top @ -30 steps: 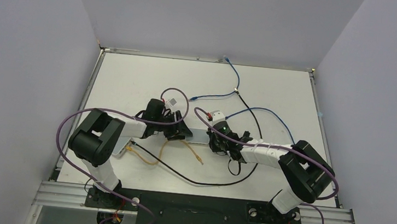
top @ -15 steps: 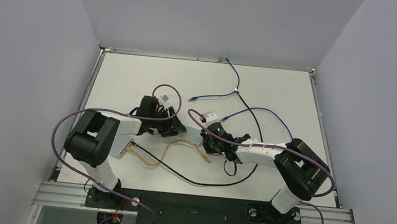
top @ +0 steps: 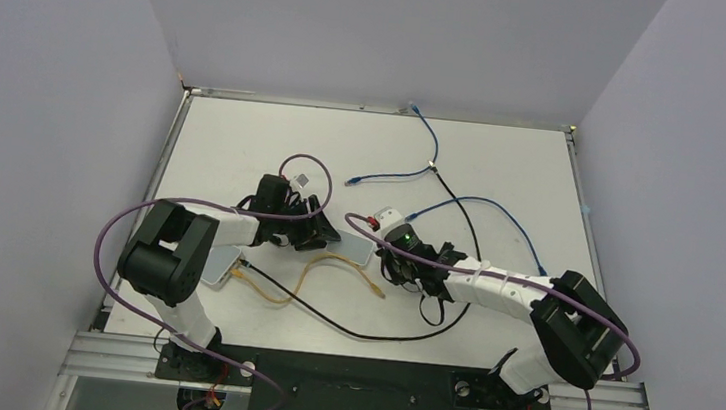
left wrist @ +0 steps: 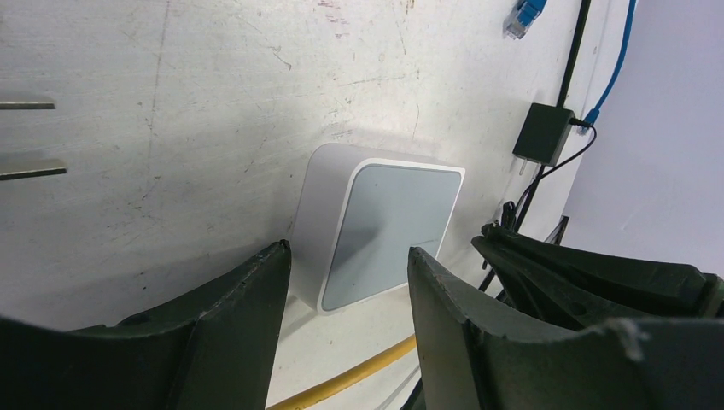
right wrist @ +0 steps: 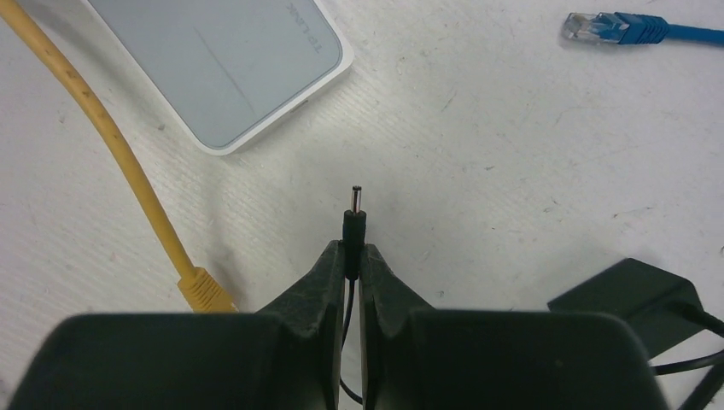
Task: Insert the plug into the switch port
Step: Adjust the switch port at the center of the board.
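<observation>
The switch is a flat white box with a pale grey face [left wrist: 388,222], lying on the table; it also shows in the top view [top: 357,249] and the right wrist view [right wrist: 222,60]. My left gripper [left wrist: 346,252] is open, its fingers standing either side of the box's near corner and touching it; in the top view the left gripper [top: 324,235] is just left of the box. My right gripper [right wrist: 353,256] is shut on a thin black barrel plug [right wrist: 354,213], which points forward, to the right of the box and apart from it. The right gripper [top: 392,261] hides the plug from above.
A yellow cable [right wrist: 111,145] ends in a yellow connector [right wrist: 203,289] left of my right gripper. A blue cable's connector [right wrist: 610,27] lies far right. A black adapter [right wrist: 632,295] sits near right. Another white device [top: 221,264] lies by the left arm.
My left gripper has shifted slightly to the left, still at the box. My right gripper has turned slightly and its elbow has swung right.
</observation>
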Controlling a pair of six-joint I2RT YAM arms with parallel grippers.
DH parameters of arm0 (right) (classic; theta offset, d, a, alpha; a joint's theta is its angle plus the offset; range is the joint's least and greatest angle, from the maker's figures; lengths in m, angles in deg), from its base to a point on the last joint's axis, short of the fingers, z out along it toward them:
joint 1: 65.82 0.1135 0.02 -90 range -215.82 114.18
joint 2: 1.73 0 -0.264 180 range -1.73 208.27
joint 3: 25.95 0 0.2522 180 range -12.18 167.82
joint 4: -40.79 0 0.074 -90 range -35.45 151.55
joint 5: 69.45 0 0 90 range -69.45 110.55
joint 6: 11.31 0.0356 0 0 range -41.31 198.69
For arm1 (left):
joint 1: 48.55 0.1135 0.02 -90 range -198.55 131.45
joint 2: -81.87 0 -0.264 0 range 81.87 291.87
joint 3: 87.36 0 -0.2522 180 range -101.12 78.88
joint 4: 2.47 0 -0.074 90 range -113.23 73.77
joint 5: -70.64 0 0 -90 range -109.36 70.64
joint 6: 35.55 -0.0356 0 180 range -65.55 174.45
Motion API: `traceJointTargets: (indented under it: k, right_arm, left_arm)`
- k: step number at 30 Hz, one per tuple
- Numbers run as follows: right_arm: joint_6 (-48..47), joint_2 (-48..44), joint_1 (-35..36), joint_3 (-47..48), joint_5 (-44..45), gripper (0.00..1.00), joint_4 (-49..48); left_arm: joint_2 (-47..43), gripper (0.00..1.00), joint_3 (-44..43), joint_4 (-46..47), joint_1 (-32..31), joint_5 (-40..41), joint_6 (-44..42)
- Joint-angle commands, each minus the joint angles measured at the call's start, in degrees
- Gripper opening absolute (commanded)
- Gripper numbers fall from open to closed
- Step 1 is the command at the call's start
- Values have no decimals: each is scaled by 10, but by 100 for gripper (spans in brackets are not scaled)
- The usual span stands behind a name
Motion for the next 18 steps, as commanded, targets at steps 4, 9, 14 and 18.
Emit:
traceJointTargets:
  k: [4, 9, 14, 18]
  right_arm:
    - [-114, 4, 2, 117, 37, 0, 126]
    - [-201, 7, 0, 146, 71, 0, 185]
    - [-259, 40, -8, 161, 27, 0, 212]
    - [-282, 70, -11, 167, -16, 0, 214]
  left_arm:
    - [-27, 51, -19, -15, 5, -5, -12]
    - [-29, 50, -15, -19, 5, -4, -14]
    - [-28, 50, -15, -17, 5, -5, -15]
    - [-30, 51, -13, -19, 5, -5, -18]
